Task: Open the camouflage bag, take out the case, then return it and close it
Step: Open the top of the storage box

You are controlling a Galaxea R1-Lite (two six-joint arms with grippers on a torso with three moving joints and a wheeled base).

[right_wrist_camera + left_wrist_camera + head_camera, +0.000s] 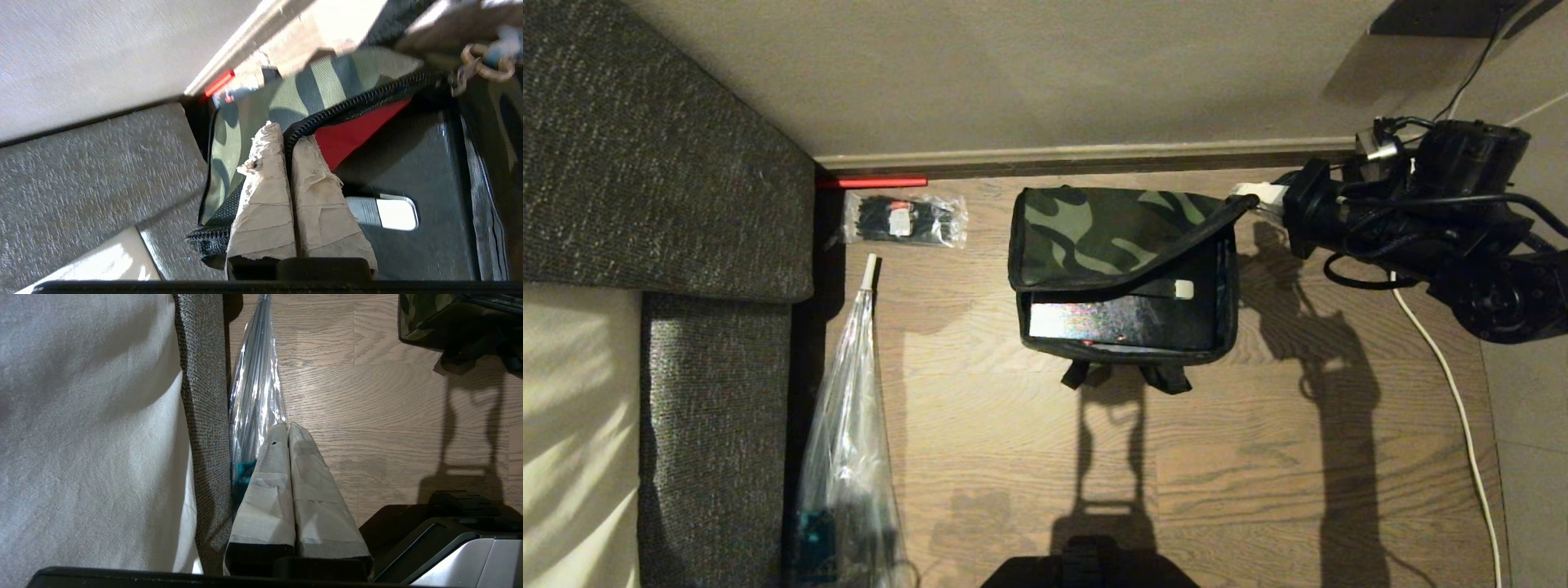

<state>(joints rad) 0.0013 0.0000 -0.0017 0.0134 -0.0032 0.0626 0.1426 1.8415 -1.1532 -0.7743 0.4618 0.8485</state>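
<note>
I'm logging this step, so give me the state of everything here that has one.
camouflage bag: lid half open, edge lifted
case: inside the bag, partly covered
right gripper: shut on the lid's zipper edge
left gripper: shut, empty, parked beside the sofa

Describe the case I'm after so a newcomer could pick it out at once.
On the wood floor near the wall's baseboard sits the camouflage bag, its lid pulled partly up by the right end effector. Inside lies the case: flat, black and glossy, with a strap handle ending in a silver-white tip, unlike the soft patterned fabric around it.
</note>
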